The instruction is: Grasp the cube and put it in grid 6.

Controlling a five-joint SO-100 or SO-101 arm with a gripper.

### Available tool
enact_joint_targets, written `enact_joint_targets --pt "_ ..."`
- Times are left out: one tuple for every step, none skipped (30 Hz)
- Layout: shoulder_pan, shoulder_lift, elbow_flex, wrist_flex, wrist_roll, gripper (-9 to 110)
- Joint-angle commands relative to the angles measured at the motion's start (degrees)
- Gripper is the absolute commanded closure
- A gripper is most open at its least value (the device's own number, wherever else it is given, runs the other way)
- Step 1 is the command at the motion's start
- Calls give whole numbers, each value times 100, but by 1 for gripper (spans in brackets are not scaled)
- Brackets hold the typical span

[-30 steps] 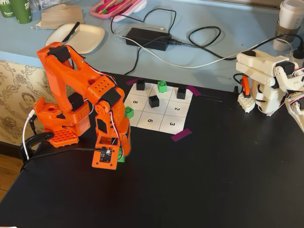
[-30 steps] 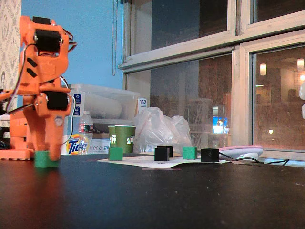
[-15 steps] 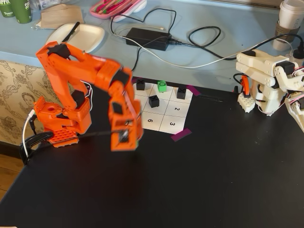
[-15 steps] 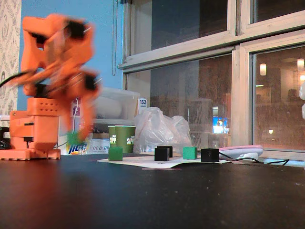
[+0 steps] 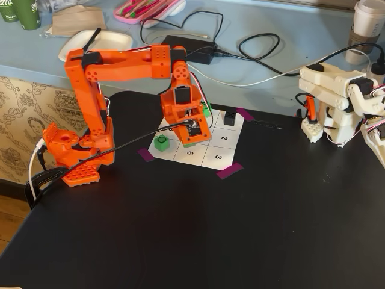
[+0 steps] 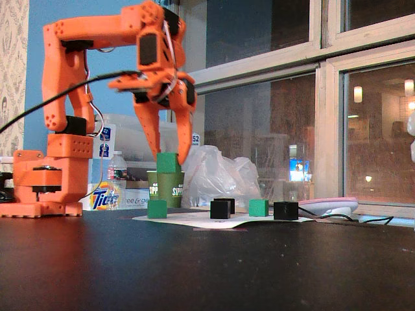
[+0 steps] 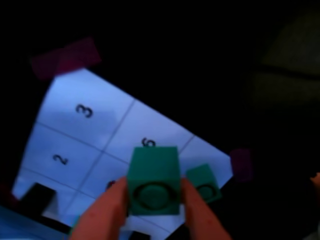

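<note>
My orange gripper [image 5: 191,138] is shut on a green cube [image 7: 153,182] with a dark ring mark and holds it in the air above the white paper grid [image 5: 207,158]. In a fixed view the held cube [image 6: 168,162] hangs well above the table between the fingers [image 6: 150,133]. In the wrist view it is just in front of grid 6 [image 7: 150,135]. Grid 6 [image 5: 187,155] lies below the gripper, bare. A second green cube [image 5: 161,143] sits on the grid's left cell. A third green cube [image 5: 207,110] shows behind the gripper.
A black X cube [image 5: 229,117] stands on the far cell beside cells 2 [image 5: 224,138] and 3 [image 5: 218,158]. Purple tape [image 5: 228,171] holds the grid's corners. A white arm [image 5: 337,102] stands at the right. A power brick and cables [image 5: 192,48] lie behind.
</note>
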Motion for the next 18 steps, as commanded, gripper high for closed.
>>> enact_joint_targets --pt "-123 -88 -185 -26 44 101" --pt "-149 -114 -132 -88 35 101" --pt "-167 -132 -62 -149 26 101" --pt "-202 -158 0 -202 -9 101" --pt "-237 -185 44 -246 -35 101" --pt "-290 -220 105 -281 -79 101" --pt "-334 -237 158 -325 -114 101" --pt "-360 -246 229 -378 -114 101" --pt "-378 -255 308 -457 -123 101" --pt "-387 -255 378 -527 -123 101" --pt "-387 -264 422 -580 -123 101" --pt "-387 -272 466 -633 -132 101" --pt "-387 -281 492 -668 -132 101" --pt "-387 -290 501 -686 -132 101" --pt "-387 -290 510 -703 -132 101" --pt "-378 -290 519 -712 -141 101" --pt "-360 -290 527 -721 -141 101" --pt "-343 -290 545 -747 -149 101"
